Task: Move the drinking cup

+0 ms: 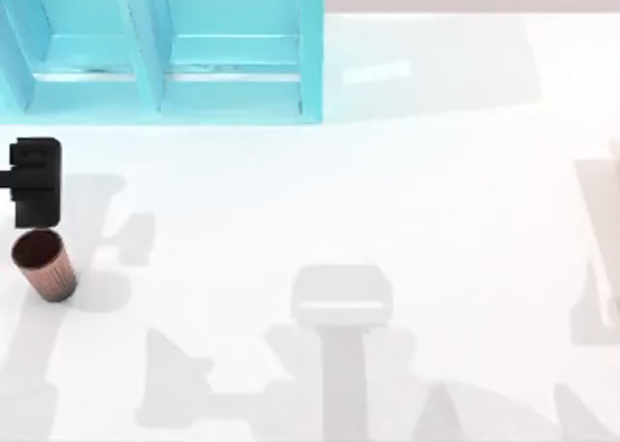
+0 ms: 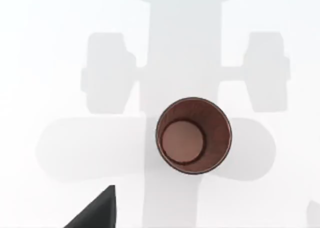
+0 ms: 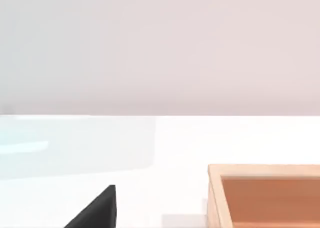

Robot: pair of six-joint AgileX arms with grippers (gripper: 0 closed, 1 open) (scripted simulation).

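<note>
The drinking cup [image 1: 45, 264] is a small reddish-brown tumbler with finely ribbed sides that taper toward the base, and it has no handle. It stands upright on the white table near the left edge, mouth open upward. Seen from above in the left wrist view, the drinking cup [image 2: 193, 136] shows a dark maroon inside and a paler round bottom.

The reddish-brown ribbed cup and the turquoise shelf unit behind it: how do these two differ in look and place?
The reddish-brown ribbed cup is small, round and tapered; the turquoise shelf unit is large, boxy and divided into compartments. The cup stands near the table's left edge, just below the left pincer; the shelf unit sits at the far side. Both rest upright on the white table.
</note>
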